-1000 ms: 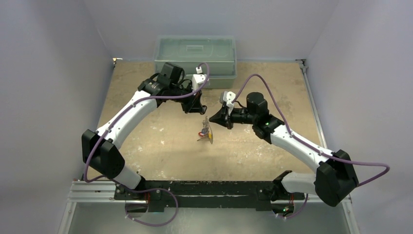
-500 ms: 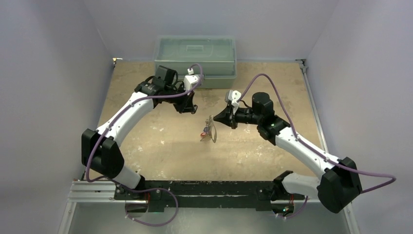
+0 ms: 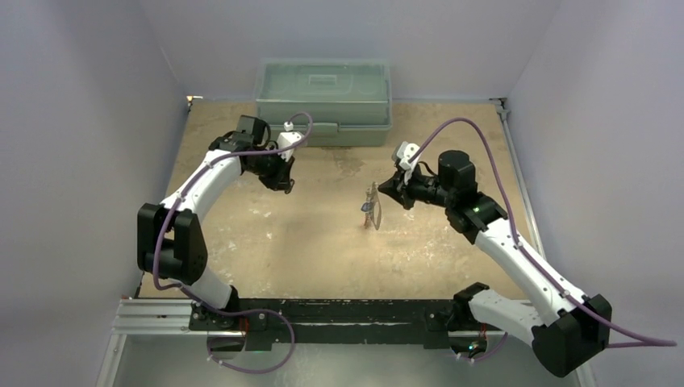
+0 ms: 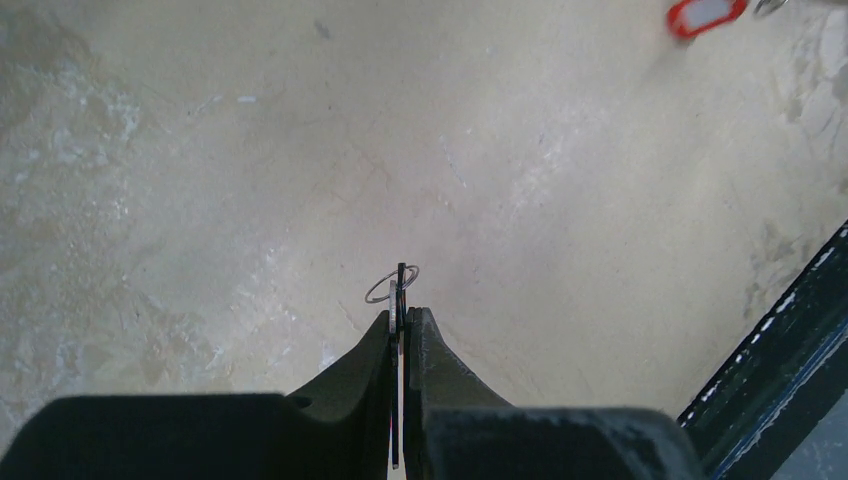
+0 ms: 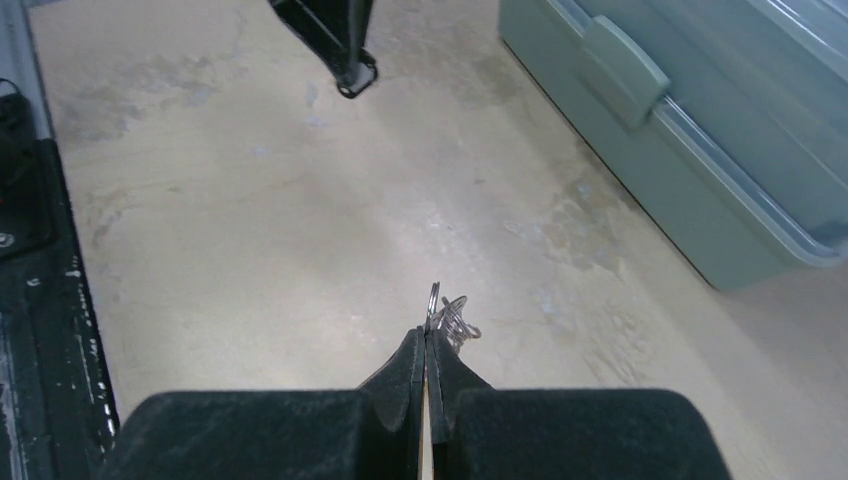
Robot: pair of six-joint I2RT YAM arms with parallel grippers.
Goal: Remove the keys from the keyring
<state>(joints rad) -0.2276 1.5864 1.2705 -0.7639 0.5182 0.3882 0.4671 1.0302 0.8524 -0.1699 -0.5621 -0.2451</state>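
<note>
My left gripper (image 3: 284, 184) (image 4: 402, 312) is shut on a thin flat key (image 4: 401, 290) held edge-on, with a small wire ring (image 4: 390, 287) at its tip, above bare table at the back left. My right gripper (image 3: 385, 192) (image 5: 428, 335) is shut on the edge of the grey metal keyring (image 5: 433, 298), with several small wire rings (image 5: 456, 318) bunched beside it. The other keys and tags (image 3: 370, 212) hang below it right of centre. A red tag (image 4: 703, 14) shows far off in the left wrist view. The left fingertips (image 5: 352, 75) show in the right wrist view.
A pale green lidded bin (image 3: 323, 93) (image 5: 700, 120) stands at the back edge of the table. The black base rail (image 3: 339, 314) (image 4: 790, 340) runs along the near edge. Grey walls close in both sides.
The two grippers have drawn apart. The left has moved left and down with its key. The right has moved right and back, carrying the hanging cluster away from the table's centre.
</note>
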